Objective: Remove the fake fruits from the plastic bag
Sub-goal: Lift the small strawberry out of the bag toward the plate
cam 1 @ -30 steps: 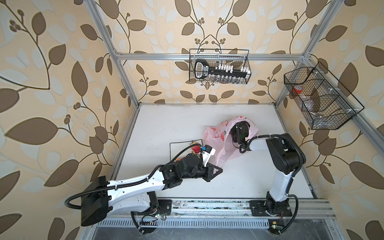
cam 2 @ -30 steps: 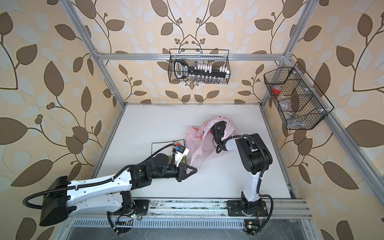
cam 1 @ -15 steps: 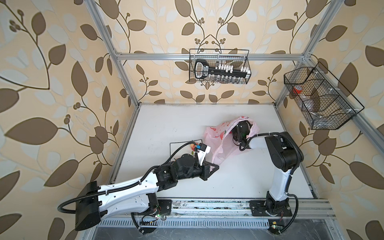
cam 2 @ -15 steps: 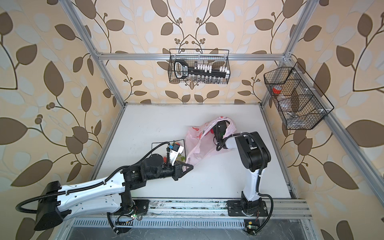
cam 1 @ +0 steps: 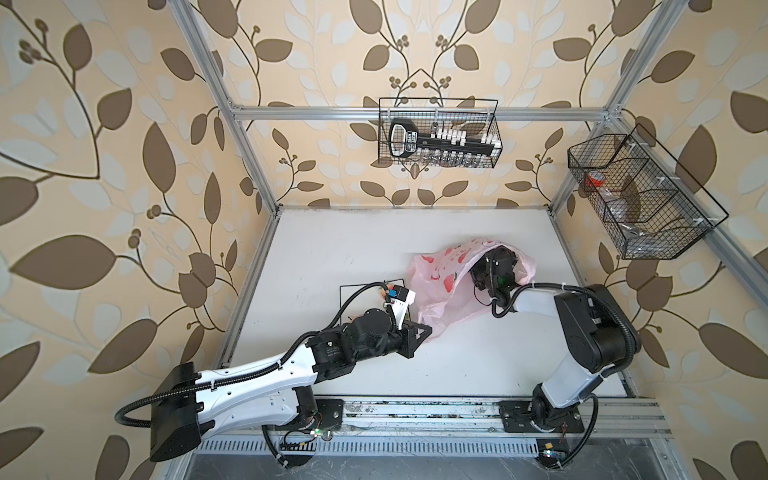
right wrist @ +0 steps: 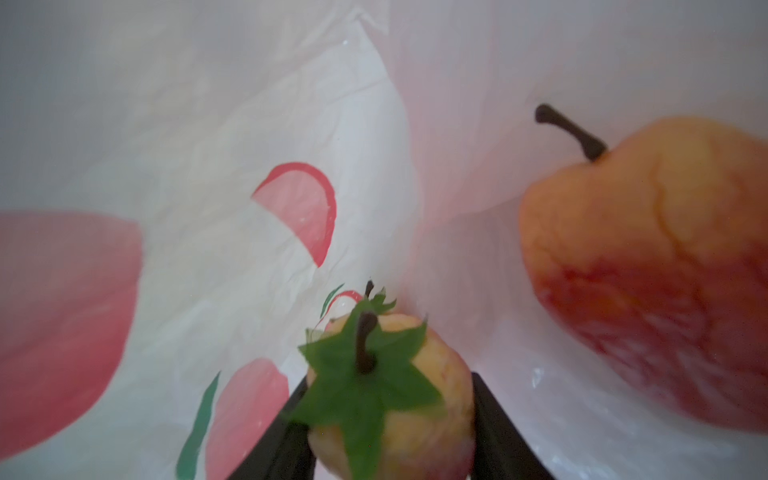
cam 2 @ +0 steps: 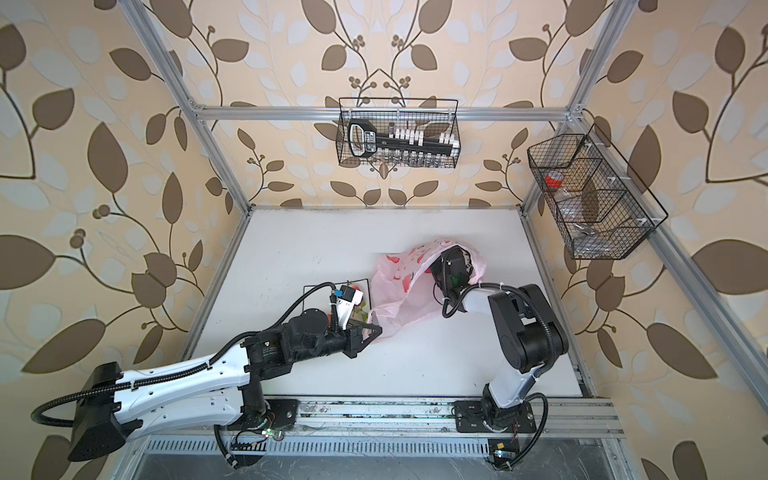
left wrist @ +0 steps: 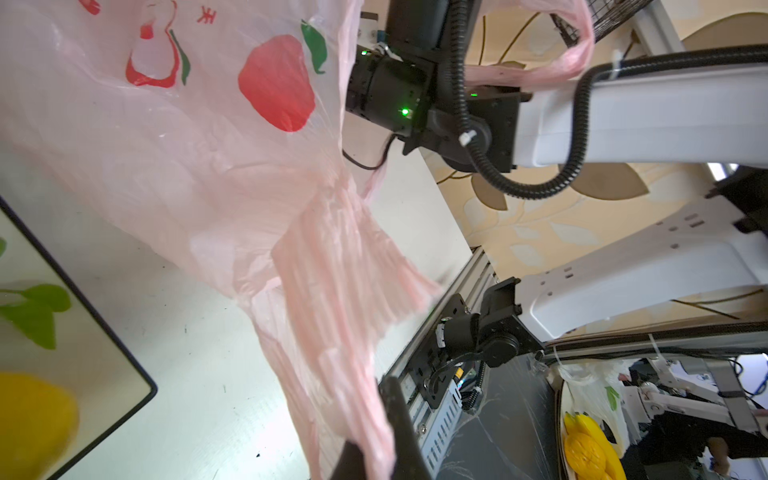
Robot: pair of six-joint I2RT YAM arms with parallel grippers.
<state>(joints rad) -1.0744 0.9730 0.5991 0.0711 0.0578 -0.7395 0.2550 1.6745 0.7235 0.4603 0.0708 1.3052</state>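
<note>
White table (cam 1: 332,249): right hand (right wrist: 388,384), inside bag (cam 1: 436,291), grips peach (right wrist: 419,419); left hand (left wrist: 370,419) pinches bag.

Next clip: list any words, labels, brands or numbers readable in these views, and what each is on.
None can be quoted with certainty.
On the plastic bag: one small red character beside a peach print, too blurred to read.
On the black tool in the back wire basket: a pale label, too small to read.
</note>
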